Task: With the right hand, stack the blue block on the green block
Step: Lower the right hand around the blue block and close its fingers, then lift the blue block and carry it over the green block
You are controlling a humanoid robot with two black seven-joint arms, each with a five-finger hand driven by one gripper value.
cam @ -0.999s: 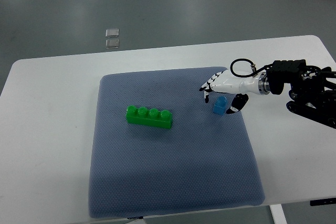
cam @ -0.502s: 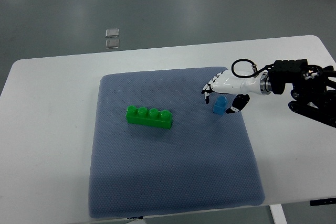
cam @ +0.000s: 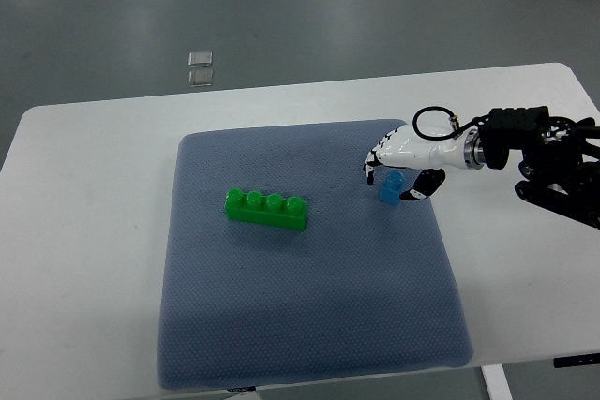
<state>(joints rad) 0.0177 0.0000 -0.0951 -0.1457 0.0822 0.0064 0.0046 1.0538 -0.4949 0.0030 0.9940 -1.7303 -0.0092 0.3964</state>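
Sitting right of centre in the frame, the blue block point(cam: 391, 189) rests on the blue-grey mat point(cam: 309, 325), close to the mat's right edge and in its upper half. We see the right hand point(cam: 405, 158) draped over it from above and from the right: the white palm lies just above the block, the dark-tipped fingers point(cam: 369, 171) curl down on the block's left, and the thumb point(cam: 424, 185) hangs at its right side. The hand is half closed around the block, cupping it, though we cannot tell from this steep view whether the fingers actually press on it or whether the block has left the mat at all. The arm point(cam: 548, 161) (black links, with a looped cable near the wrist) comes in from the right edge of the picture. Well apart to the left, near the middle of the frame, the green block point(cam: 266, 209) lies flat on the same mat, a long brick with four studs in a row, its length running slightly downward to the right. The mat covers only the middle of the white table point(cam: 84, 231), which fills the lower part of the frame. Beyond the table's far edge, in the upper left, two small clear squares point(cam: 200, 67) sit on the grey floor point(cam: 375, 7).
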